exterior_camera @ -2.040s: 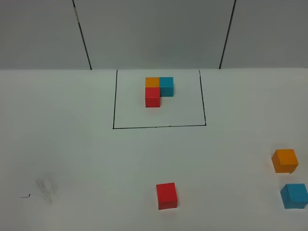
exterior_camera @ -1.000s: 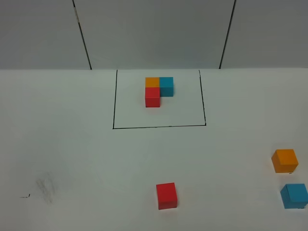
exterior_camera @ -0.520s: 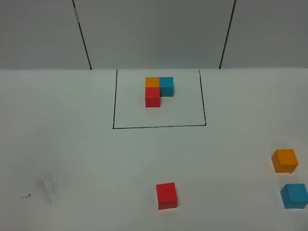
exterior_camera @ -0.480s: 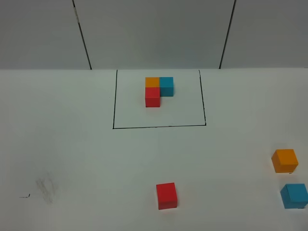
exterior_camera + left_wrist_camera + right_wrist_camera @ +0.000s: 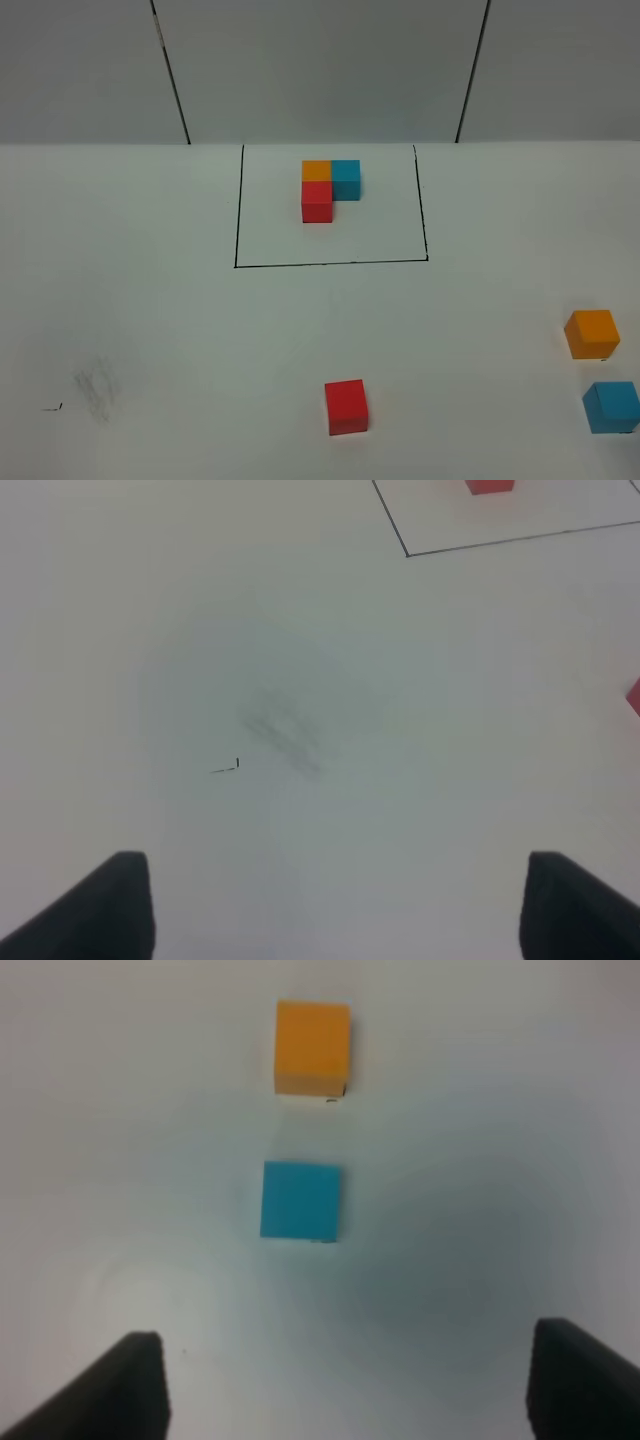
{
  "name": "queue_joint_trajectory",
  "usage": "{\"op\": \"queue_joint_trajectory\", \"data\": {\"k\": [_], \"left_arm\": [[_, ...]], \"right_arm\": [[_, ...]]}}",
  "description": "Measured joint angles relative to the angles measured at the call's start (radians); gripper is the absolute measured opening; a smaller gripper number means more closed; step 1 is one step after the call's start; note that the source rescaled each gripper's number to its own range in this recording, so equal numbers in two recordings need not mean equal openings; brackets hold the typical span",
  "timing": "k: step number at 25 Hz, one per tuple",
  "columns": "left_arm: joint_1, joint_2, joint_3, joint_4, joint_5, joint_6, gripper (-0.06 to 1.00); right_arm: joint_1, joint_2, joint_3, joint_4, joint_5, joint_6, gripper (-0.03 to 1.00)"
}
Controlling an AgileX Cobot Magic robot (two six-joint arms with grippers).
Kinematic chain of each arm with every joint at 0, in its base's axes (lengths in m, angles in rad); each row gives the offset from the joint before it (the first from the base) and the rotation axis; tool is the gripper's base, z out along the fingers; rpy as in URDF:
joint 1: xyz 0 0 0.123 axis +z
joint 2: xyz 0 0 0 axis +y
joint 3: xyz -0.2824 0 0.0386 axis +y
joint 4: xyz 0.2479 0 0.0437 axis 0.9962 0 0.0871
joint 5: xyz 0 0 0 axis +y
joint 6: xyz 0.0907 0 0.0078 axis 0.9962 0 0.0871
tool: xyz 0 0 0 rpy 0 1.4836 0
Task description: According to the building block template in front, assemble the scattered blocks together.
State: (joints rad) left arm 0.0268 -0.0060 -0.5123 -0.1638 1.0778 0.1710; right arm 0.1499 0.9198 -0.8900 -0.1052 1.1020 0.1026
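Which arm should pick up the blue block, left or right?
Probably the right. The right gripper is open and the blue block lies just ahead of it, with the orange block beyond. The left gripper is over a smudged patch of table, and no blue block shows in its view.

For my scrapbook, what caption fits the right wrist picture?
Open right gripper facing a blue cube and an orange cube, apart.

White matte worktop [image 5: 150, 300], plain, with one faint grey smudge [image 5: 97, 388]. Drawn building block template [image 5: 330, 264]: thin black outline around orange, blue and red cubes. Loose: solid red cube [image 5: 346, 406], solid orange cube [image 5: 592, 334], solid light blue cube [image 5: 611, 407] (no markings on any). Pale grey back wall [image 5: 320, 70], black seams.
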Motion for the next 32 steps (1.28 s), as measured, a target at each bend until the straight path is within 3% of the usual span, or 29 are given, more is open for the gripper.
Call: {"op": "queue_joint_trajectory", "data": {"k": [17,32], "left_arm": [[0.0,0.0,0.0,-0.002,0.0,0.0,0.99],[0.0,0.0,0.0,-0.002,0.0,0.0,0.99]], "right_arm": [[0.0,0.333,-0.193,0.0,0.029,-0.025,0.52],[0.0,0.567,-0.236,-0.003,-0.08,-0.025,0.52]]}}
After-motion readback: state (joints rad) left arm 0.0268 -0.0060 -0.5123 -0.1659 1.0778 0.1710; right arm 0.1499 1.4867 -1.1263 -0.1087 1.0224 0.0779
